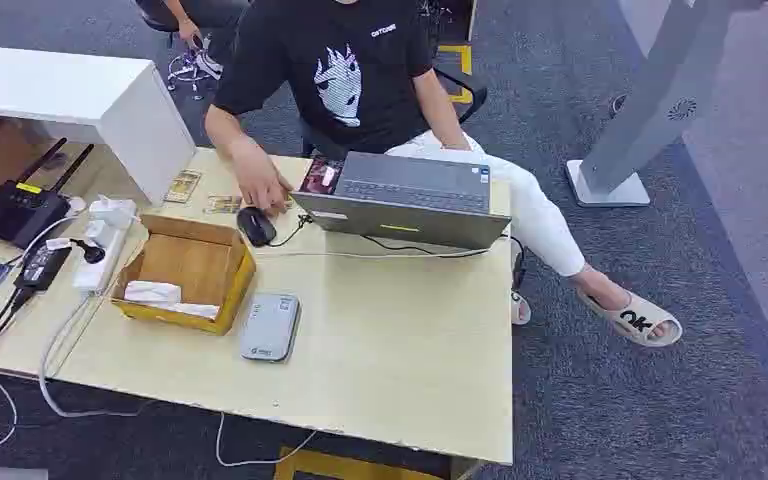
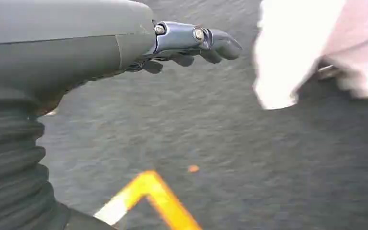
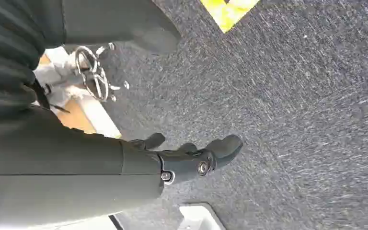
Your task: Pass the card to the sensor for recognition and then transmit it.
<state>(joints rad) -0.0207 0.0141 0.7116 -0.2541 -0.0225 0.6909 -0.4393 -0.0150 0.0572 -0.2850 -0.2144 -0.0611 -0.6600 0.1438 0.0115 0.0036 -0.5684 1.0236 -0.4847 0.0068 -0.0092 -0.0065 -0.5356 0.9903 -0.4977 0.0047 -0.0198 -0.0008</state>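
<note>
Both your hands hang over grey carpet, left hand (image 2: 191, 43) and right hand (image 3: 191, 155), fingers loosely apart, holding nothing. The small printed cards (image 1: 182, 186) lie near the pale wooden table's (image 1: 390, 370) far edge; the flat grey sensor box (image 1: 270, 327) sits toward its near edge.

Sensor: flat grey rounded-rectangular card reader (image 1: 270, 327), lying on the pale wooden table just beside the cardboard box. Cards: small tan printed cards (image 1: 183, 186), flat near the table's far edge.

Pale wooden desk (image 1: 390, 370) on grey carpet (image 1: 720, 300), white cabinet (image 1: 70, 95) beside.
</note>
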